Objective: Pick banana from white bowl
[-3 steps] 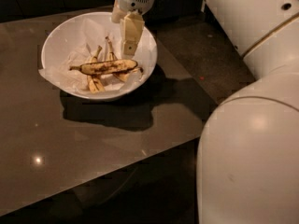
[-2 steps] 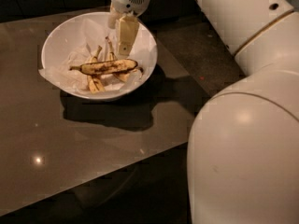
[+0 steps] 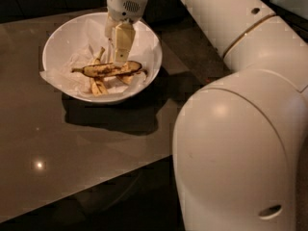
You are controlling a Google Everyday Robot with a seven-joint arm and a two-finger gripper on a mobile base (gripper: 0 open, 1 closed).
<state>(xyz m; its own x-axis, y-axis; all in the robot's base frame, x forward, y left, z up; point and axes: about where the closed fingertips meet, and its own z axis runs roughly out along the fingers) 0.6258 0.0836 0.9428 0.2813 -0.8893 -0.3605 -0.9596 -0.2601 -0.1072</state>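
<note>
The white bowl (image 3: 57, 42) stands on the dark table, lined with crumpled white paper. The banana (image 3: 108, 70), brown-blotched with a thin stem pointing left, lies across the bowl's middle. My gripper (image 3: 117, 52) hangs from the arm at a tilt down into the bowl, just above and behind the banana's middle. Its fingers (image 3: 122, 40) are well apart and hold nothing. The tips are close to the banana's skin.
Paler yellow banana pieces (image 3: 98, 84) lie under and around the banana in the bowl. The glossy brown table (image 3: 72, 143) spreads to the front and left. My large white arm (image 3: 240, 129) fills the right side of the view.
My gripper has shifted left and lower inside the bowl, closer to the banana. The banana and the bowl have not moved.
</note>
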